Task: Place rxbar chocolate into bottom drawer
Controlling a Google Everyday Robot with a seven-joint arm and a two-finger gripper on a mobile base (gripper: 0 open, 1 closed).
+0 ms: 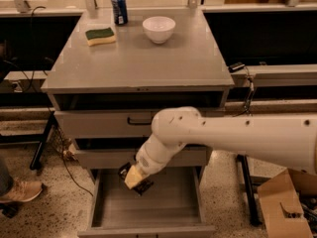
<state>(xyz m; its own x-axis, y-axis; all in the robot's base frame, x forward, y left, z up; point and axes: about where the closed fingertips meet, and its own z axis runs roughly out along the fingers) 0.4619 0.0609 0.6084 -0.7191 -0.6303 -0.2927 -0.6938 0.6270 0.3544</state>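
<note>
Over the open bottom drawer (148, 207), near its back, my jaws are closed on the dark chocolate bar (144, 186), holding it above the grey floor. Up on the counter (148, 63) sit a sponge (100, 35), a white bowl (159, 29) and a can (119, 8).

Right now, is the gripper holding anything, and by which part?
The gripper holds the rxbar chocolate, apparently around its middle, both dark ends showing, over the open bottom drawer.

White, rounded robot arm (237, 135) extends from the right, its forearm angled down-left. Tan two-finger gripper (132, 178) hangs above the open grey metal bottom drawer (163, 205), jaws clamped on a dark, flat rxbar chocolate (143, 187).
</note>
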